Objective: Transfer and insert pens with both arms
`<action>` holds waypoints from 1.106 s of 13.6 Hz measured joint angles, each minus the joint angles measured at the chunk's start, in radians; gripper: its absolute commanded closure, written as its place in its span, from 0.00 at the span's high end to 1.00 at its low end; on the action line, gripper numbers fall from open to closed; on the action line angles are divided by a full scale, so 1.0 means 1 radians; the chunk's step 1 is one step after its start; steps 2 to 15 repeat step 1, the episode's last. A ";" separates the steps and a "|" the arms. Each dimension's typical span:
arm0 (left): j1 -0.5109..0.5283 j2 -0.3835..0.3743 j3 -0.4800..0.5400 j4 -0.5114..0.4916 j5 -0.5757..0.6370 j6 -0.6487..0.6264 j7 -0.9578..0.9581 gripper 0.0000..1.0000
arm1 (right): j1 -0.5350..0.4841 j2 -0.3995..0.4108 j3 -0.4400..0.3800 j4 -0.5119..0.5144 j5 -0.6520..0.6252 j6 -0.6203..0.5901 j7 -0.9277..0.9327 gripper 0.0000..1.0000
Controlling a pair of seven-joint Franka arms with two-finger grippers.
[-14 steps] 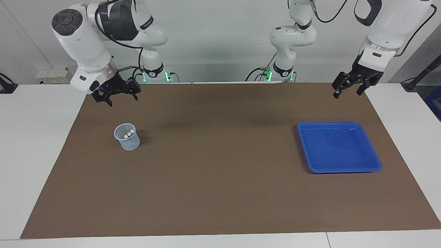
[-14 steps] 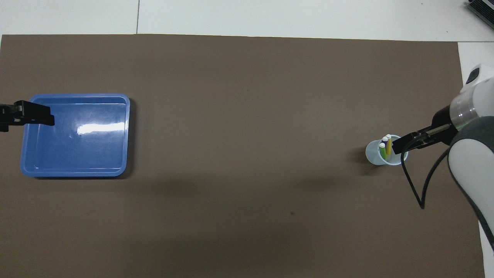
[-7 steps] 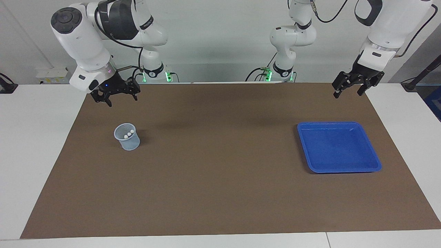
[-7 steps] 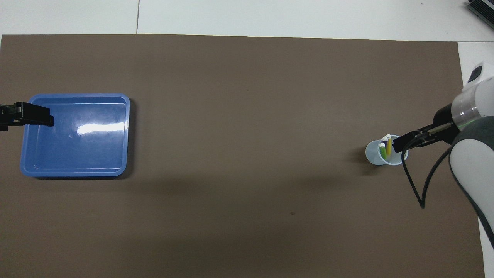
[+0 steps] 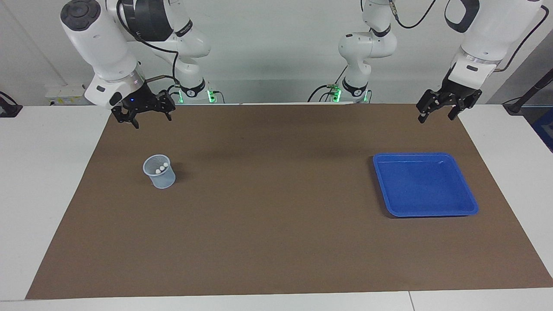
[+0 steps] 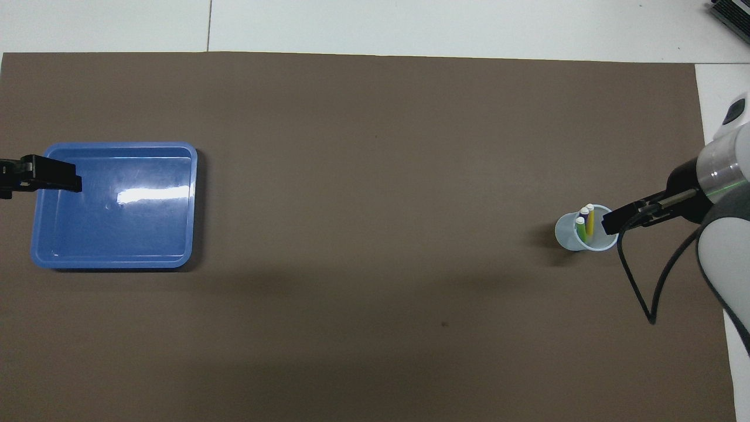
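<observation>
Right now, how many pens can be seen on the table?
3. All stand together in the clear cup toward the right arm's end of the table: the green pen, the yellow pen and the purple pen between them. The blue tray holds none.

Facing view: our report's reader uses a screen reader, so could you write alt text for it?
Three pens stand in a clear cup toward the right arm's end of a brown mat; a blue tray lies empty toward the left arm's. Both grippers, right and left, hang raised, empty.

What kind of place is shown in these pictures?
Probably a robotics lab bench: two arms are mounted at a white table covered by a brown mat, with only test props on it, a blue tray and a cup of pens.
</observation>
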 measured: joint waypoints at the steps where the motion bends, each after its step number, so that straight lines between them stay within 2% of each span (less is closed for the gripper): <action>1: 0.000 0.000 0.000 0.000 0.000 0.000 0.000 1.00 | 0.000 0.000 0.000 0.000 0.000 0.000 0.000 1.00; 15: 0.000 0.000 0.000 0.000 0.000 0.000 0.000 1.00 | 0.000 0.000 0.000 0.000 0.000 0.000 0.000 1.00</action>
